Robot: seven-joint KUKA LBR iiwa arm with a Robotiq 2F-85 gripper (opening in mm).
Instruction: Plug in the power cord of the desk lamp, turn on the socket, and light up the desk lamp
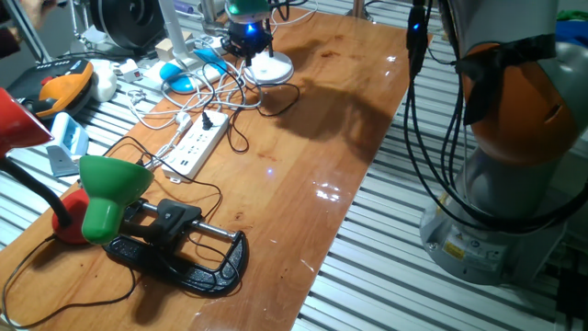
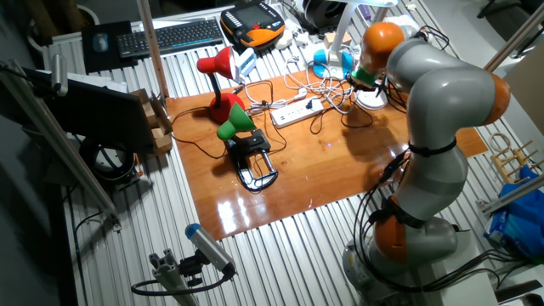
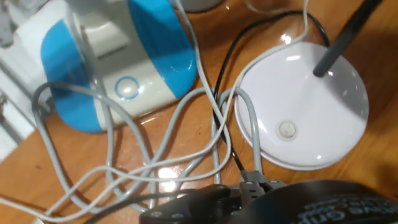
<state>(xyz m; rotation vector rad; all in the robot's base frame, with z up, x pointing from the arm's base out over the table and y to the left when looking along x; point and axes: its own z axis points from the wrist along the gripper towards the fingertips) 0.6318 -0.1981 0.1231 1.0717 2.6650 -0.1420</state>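
robot lab | wooden table (image 2: 280, 183) on slatted metal bench; camera rigs; keyboard (image 2: 174, 36); teach pendant (image 2: 253, 22)

Your wooden table (image 1: 303, 129) carries the desk lamp (image 1: 272, 67), the socket (image 1: 196, 147), tangled white cables (image 1: 197, 90), a blue-and-white base (image 3: 118, 62) and a green clamp lamp (image 1: 115, 188).

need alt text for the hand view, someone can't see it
Close view down onto the desk lamp's round white base with a small button and a dark stem, on a wooden table. Left of it sits a blue and white device; grey-white cables and a thin black cord loop between them. A dark, blurred part fills the bottom edge.
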